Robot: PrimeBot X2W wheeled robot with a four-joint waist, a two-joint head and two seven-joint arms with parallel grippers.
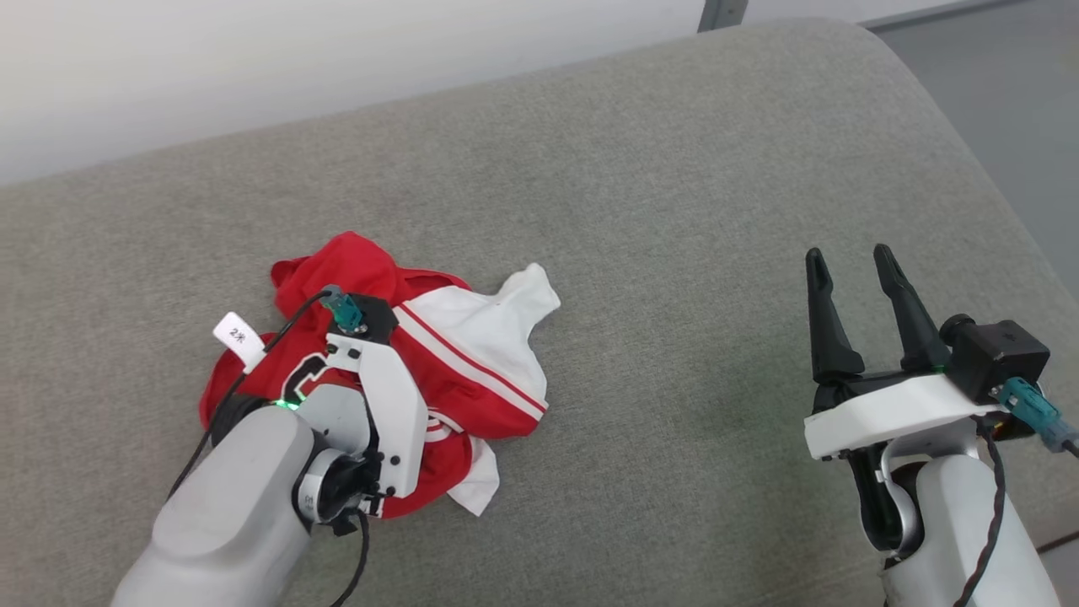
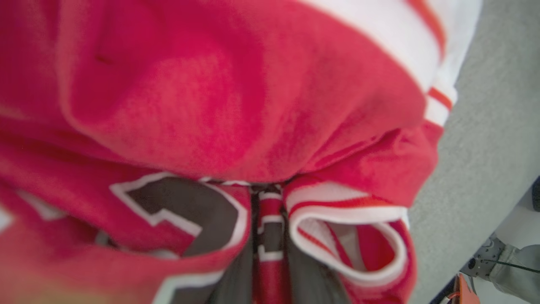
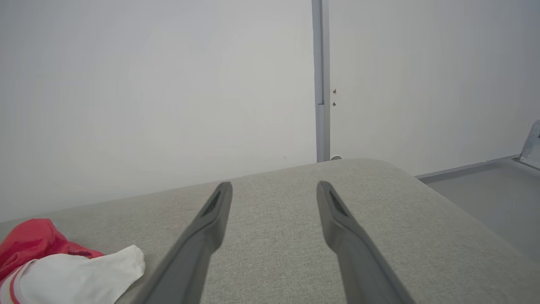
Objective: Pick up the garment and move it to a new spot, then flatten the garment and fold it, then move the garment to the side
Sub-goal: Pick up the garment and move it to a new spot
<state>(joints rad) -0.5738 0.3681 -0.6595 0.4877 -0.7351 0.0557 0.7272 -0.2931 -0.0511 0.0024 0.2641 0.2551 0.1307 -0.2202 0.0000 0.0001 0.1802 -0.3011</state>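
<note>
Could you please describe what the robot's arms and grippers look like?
The left arm and right arm are pale grey, each with white bracket, black camera, teal connector and black cable. The right gripper has two long tapered dark fingers. A white tag marks the left cable.

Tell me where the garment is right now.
Head view: the garment lies crumpled on the grey cushion, left of centre, pinched in the left pincer.

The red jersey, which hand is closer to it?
Left. The left hand is down in the jersey, shut on a fold; the right hand is open over bare cushion, well off to its right.
</note>
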